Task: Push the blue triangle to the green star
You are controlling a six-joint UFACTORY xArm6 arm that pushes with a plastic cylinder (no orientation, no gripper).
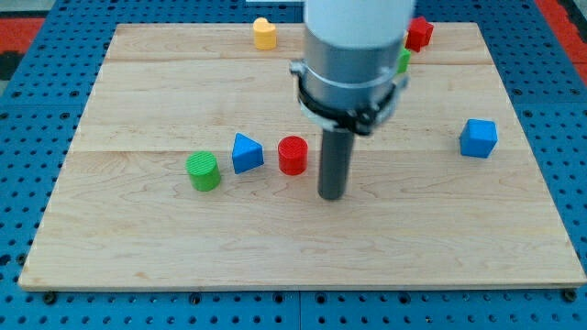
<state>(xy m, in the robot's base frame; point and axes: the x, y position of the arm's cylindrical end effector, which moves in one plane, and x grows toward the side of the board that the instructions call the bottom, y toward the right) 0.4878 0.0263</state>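
The blue triangle (246, 153) lies left of the board's middle, between a green cylinder (203, 171) on its left and a red cylinder (293, 155) on its right. A sliver of a green block (404, 61), likely the green star, shows at the view's top right, mostly hidden behind the arm. My tip (331, 195) rests on the board just right of and below the red cylinder, apart from it, and about 90 pixels right of the blue triangle.
A yellow block (264, 34) stands at the top edge. A red block (419, 33) sits at the top right next to the green one. A blue cube (478, 138) stands at the right. The wooden board (138, 247) lies on a blue pegboard.
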